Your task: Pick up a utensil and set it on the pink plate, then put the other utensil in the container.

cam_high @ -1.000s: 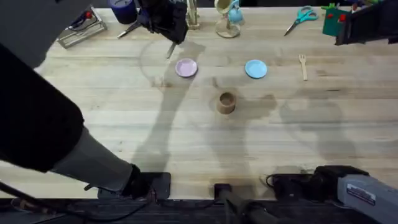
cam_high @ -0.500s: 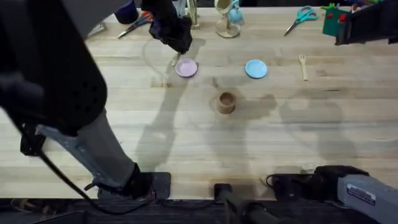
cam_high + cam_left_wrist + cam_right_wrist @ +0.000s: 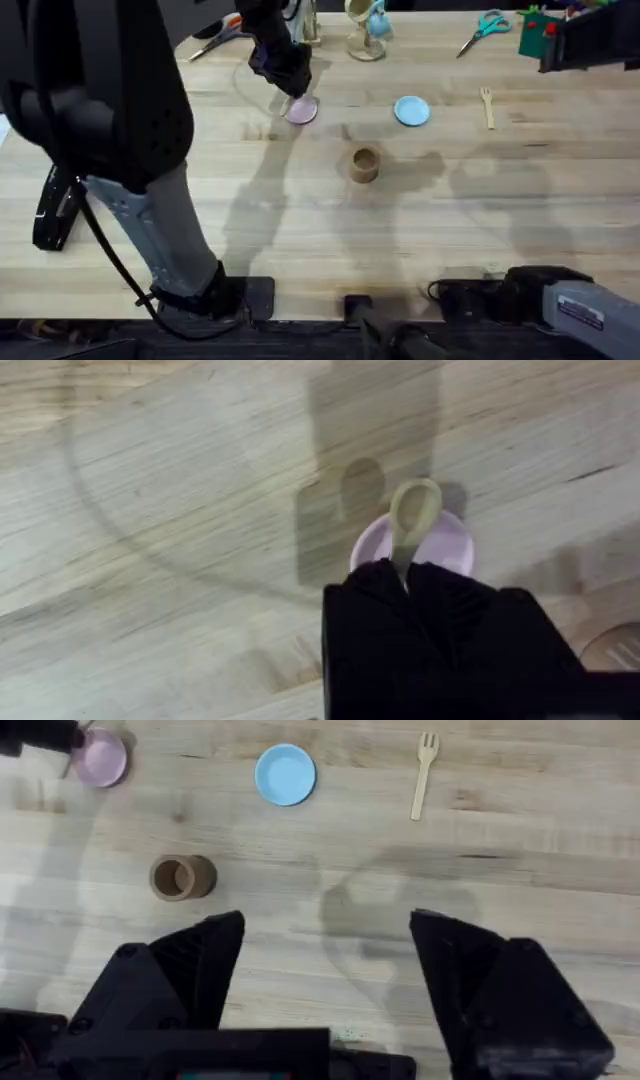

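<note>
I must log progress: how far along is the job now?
Nothing is finished yet. The left gripper holds the spoon over the pink plate, not yet released. The fork lies on the table, apart from the wooden cup; the right gripper is open.

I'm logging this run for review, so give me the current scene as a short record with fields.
left pincer: shut on the wooden spoon, over the pink plate
spoon: bowl above the plate; whether it touches cannot be told
right pincer: open, holding nothing, high above the table
wooden fork: flat on the table, right of the blue plate
wooden cup: upright, apart from both plates, nothing visible inside
step: spoon not yet released; fork untouched
</note>
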